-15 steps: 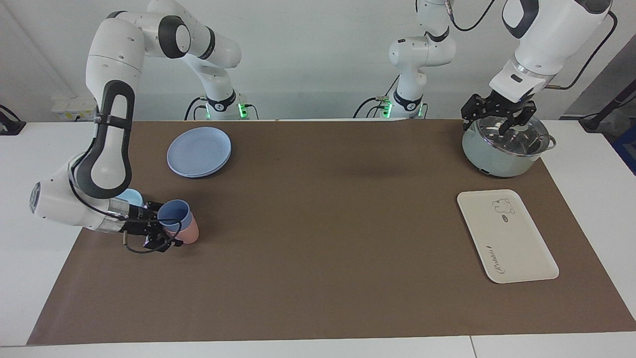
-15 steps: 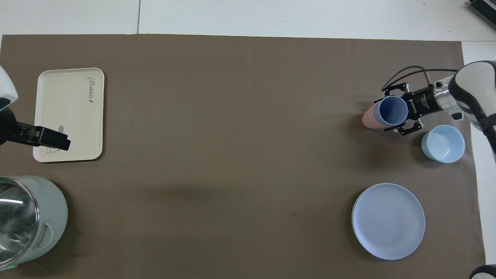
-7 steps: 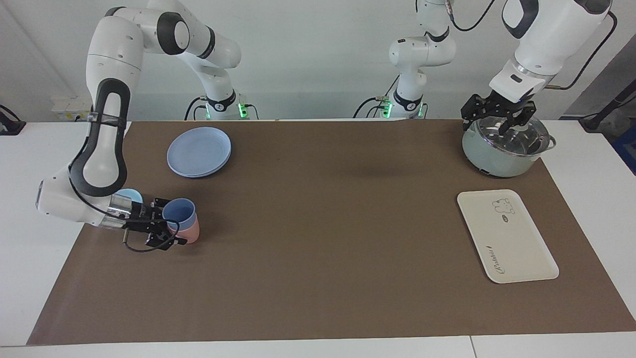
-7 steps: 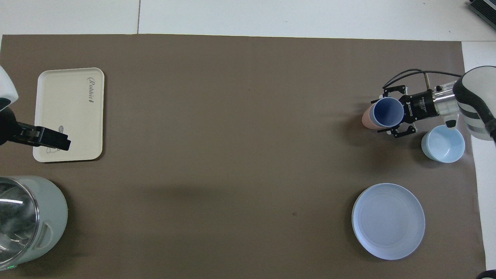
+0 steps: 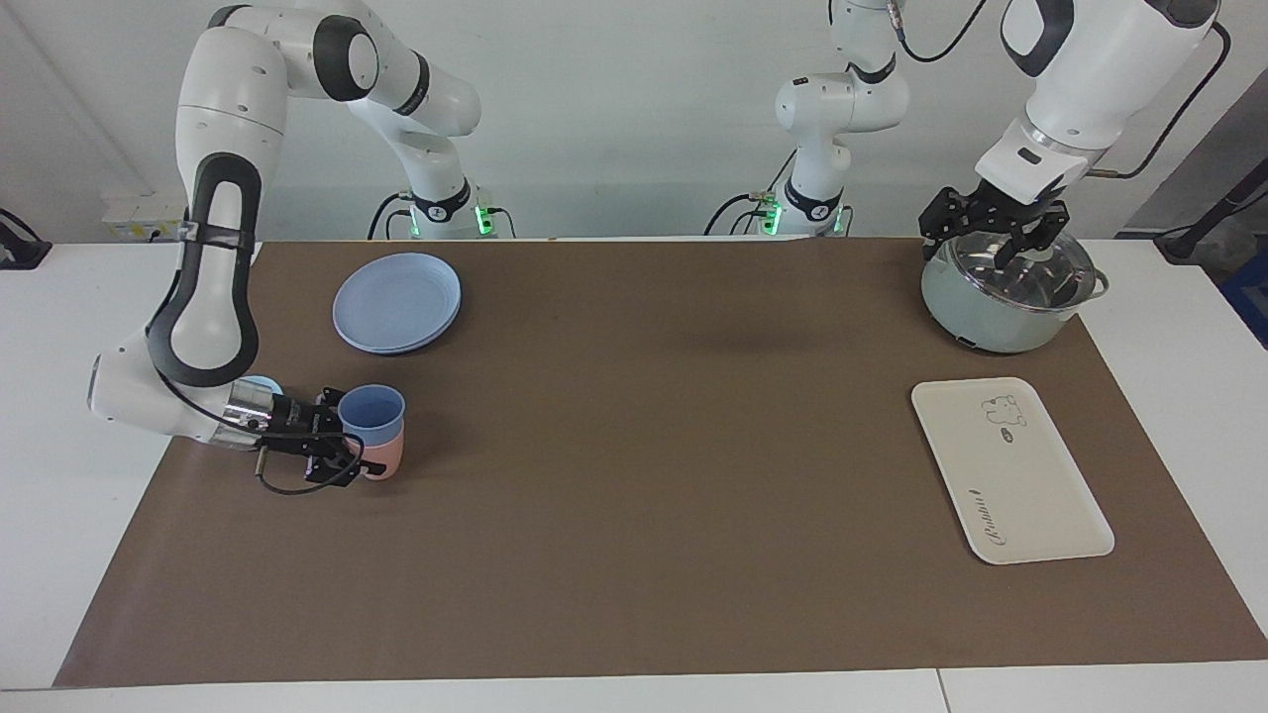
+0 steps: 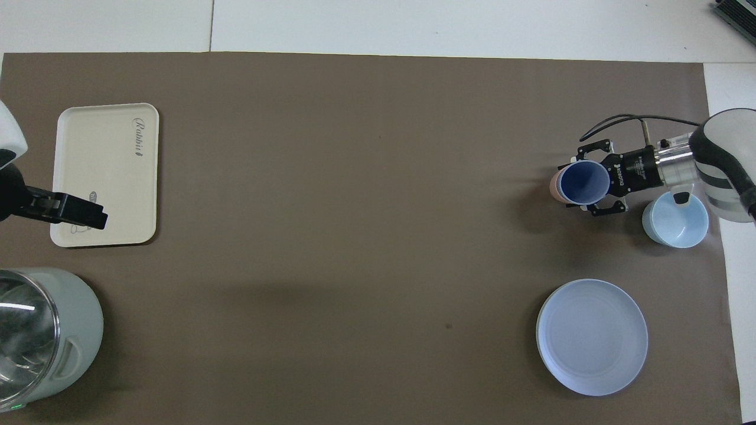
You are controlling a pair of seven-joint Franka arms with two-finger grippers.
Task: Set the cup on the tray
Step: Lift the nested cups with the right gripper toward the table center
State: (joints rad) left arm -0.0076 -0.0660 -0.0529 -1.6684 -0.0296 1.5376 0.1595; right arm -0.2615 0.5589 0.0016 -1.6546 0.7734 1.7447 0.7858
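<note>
At the right arm's end we see the cup [image 5: 370,414] nested in a pink cup [image 5: 386,458], bowl [image 6: 675,219] beside, plate [image 5: 397,300] nearer the robots. Tray [image 5: 1010,467] and pot [image 5: 1005,290] at the left arm's end.

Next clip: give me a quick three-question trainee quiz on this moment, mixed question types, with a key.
1. True or false: the cup already stands on the tray.
2. Which claw grips the cup? A) left claw B) right claw C) neither
3. Fill in: the left claw hangs over the ____.

Key: 1. False; the cup is nested in the pink cup, at the right arm's end, and the tray lies bare at the left arm's end. 2. B. 3. tray.
</note>
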